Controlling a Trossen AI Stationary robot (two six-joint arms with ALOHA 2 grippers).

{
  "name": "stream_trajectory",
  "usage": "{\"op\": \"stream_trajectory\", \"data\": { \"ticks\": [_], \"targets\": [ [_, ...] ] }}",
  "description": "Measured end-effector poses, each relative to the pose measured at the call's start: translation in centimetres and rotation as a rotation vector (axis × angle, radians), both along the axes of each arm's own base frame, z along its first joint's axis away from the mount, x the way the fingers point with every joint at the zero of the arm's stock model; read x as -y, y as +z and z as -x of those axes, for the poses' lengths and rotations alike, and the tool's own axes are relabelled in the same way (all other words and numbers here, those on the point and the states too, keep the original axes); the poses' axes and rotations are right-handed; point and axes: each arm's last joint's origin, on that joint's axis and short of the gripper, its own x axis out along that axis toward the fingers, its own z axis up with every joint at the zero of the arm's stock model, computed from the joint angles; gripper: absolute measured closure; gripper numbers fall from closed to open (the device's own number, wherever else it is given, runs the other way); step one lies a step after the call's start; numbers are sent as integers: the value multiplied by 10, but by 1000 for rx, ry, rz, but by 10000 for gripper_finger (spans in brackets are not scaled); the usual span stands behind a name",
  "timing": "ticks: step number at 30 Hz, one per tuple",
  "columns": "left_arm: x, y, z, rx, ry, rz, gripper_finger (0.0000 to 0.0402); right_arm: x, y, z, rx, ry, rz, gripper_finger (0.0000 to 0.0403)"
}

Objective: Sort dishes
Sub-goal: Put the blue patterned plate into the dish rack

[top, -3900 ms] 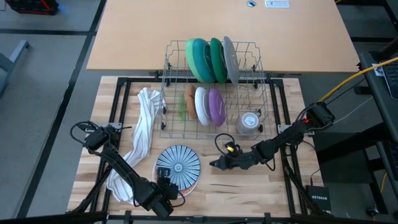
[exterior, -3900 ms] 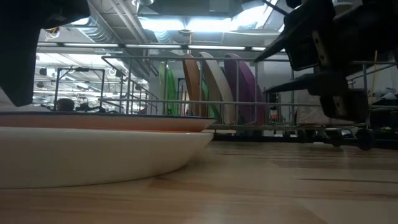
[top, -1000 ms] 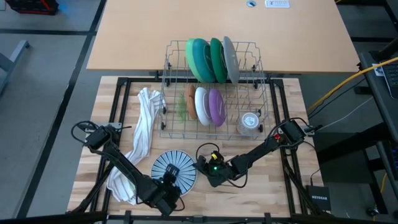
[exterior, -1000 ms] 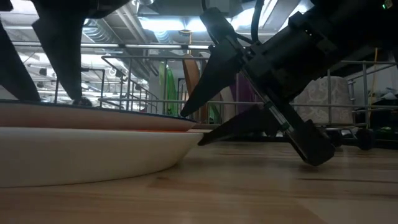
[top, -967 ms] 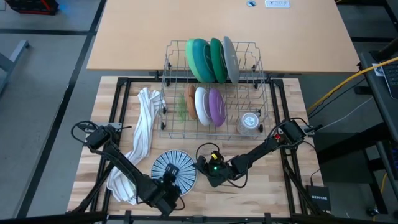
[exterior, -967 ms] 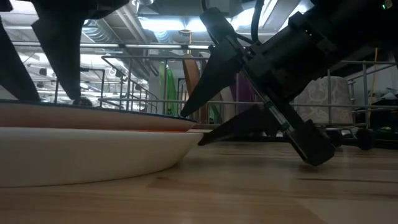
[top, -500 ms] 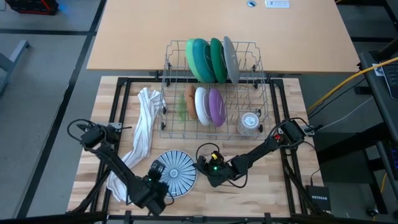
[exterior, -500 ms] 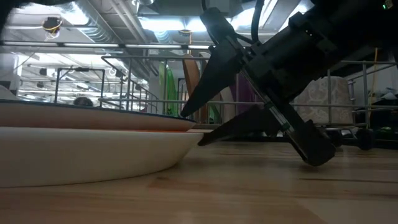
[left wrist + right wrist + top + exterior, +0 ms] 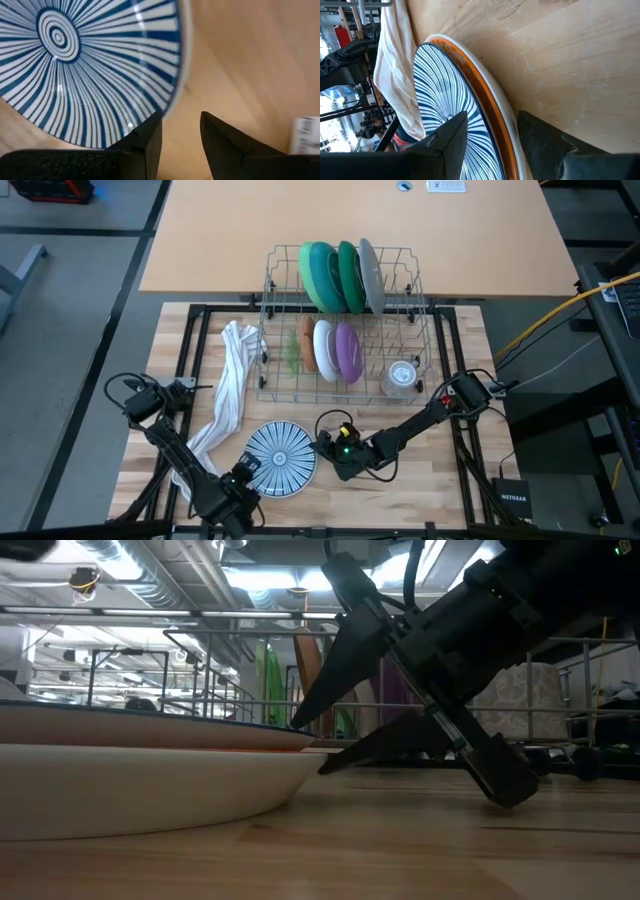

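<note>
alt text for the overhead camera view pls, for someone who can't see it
On a wooden table, the right gripper lies low with open fingers at the rim of a round blue-and-white striped plate, while the left gripper sits just off the plate's opposite edge. Behind them a wire dish rack holds upright green, teal, grey, white and purple dishes, and a white cloth towel lies to its left.
</note>
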Motion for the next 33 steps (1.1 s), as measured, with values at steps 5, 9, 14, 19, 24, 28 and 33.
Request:
{"op": "stream_trajectory", "data": {
  "ticks": [5, 9, 14, 19, 24, 28, 33],
  "targets": [
    [-10, -13, 3, 33, -3, -94, 279, 0, 0, 0, 0, 0, 0, 224],
    [-12, -17, 3, 48, -8, -107, 279, 0, 0, 0, 0, 0, 0, 224],
    [-13, -18, 1, 64, -8, -108, 279, 0, 0, 0, 1, 0, 0, 224],
    [-14, -18, -1, 80, -9, -122, 279, 0, 0, 0, -3, 0, 3, 224],
    [-15, -17, -2, 104, -23, -146, 279, 0, 0, 0, -6, 1, 5, 224],
    [-14, -18, -5, 103, -64, -139, 279, 0, -1, 1, -8, 1, 7, 224],
    [-14, -18, -9, 109, -112, -133, 279, 0, -1, 1, -13, 13, 25, 224]
  ]
}}
